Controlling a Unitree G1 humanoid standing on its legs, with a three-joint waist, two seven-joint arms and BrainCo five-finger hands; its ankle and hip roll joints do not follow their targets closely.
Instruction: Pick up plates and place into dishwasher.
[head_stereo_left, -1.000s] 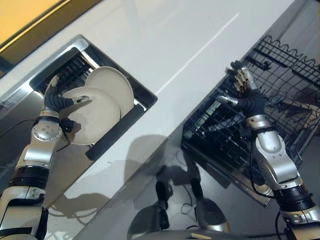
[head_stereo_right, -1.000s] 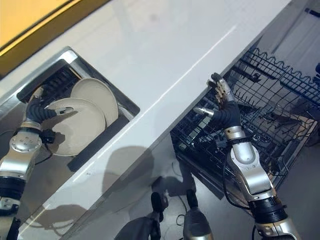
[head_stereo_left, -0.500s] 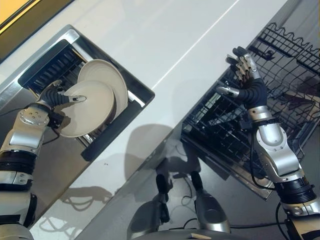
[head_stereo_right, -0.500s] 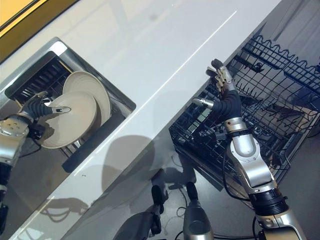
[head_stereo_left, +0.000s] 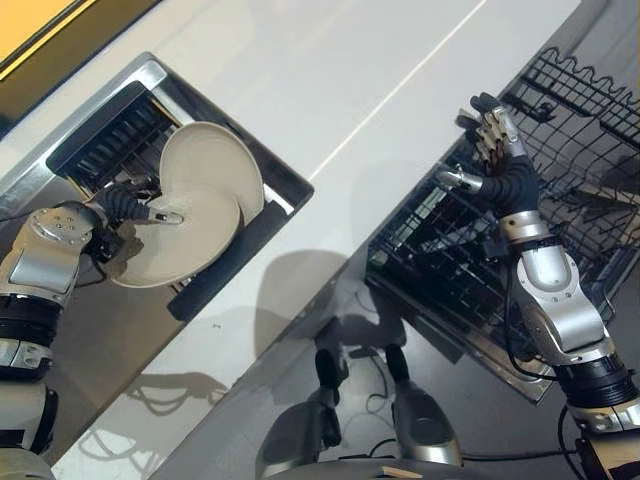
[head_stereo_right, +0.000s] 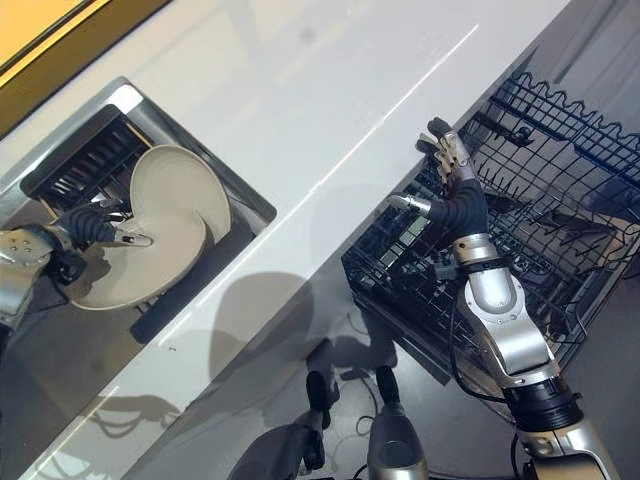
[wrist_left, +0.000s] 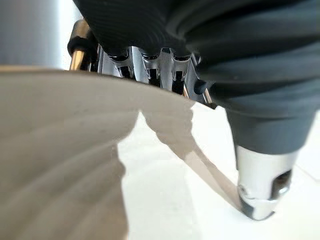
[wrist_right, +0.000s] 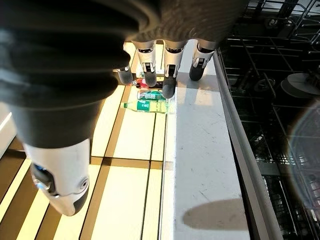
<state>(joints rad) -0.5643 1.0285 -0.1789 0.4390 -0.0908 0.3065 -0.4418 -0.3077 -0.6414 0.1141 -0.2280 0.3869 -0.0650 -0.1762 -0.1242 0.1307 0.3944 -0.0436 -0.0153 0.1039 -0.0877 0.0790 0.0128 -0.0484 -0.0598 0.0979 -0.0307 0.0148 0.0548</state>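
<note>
Plates sit in the sink (head_stereo_left: 150, 75) at the far left of the white table (head_stereo_left: 330, 90): a near plate (head_stereo_left: 195, 240) and a second plate (head_stereo_left: 215, 165) leaning just behind it, the two overlapping. The left robot hand (head_stereo_left: 130, 205) is at the near plate's left edge, its thumb lying across the plate's face and its fingers (wrist_left: 150, 62) open behind the rim (the left wrist view shows them tucked over the plate's edge), but it is not yet gripping that plate. A dark ribbed rack (head_stereo_left: 110, 135) lies in the sink beyond the plates. Well apart, on the right, the right robot hand (head_stereo_left: 497, 160) is raised with fingers straight and spread, holding nothing, above the near-left corner of the black wire dishwasher rack (head_stereo_left: 570, 180).
</note>
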